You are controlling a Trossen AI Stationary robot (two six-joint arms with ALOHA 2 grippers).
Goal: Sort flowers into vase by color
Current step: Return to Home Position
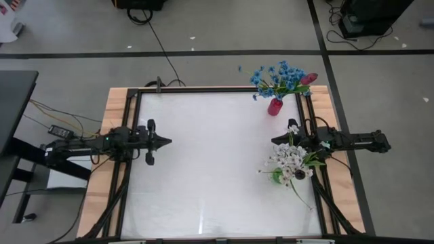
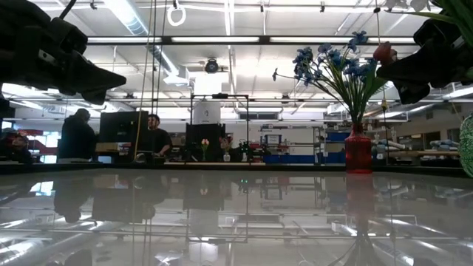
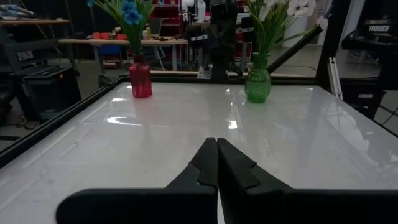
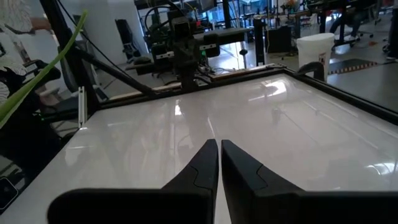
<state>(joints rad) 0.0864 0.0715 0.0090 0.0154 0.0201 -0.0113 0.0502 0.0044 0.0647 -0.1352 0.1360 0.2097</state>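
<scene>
A red vase (image 1: 274, 106) stands at the table's far right and holds blue flowers (image 1: 278, 78) and a red-pink bud (image 1: 308, 79). It also shows in the left wrist view (image 3: 140, 79) and the low view (image 2: 358, 154). A green vase (image 1: 278, 177) with white flowers (image 1: 288, 159) stands at the right, nearer the front; it also shows in the left wrist view (image 3: 257, 86). My left gripper (image 1: 168, 141) is shut and empty over the table's left side. My right gripper (image 1: 274, 141) is shut and empty, just above the white flowers.
A green stem (image 1: 302, 195) reaches from the green vase toward the table's near right corner. A black frame (image 1: 203, 89) runs along the table's edges. The white tabletop (image 1: 210, 156) between the two grippers is bare. People sit in the room beyond (image 2: 151, 137).
</scene>
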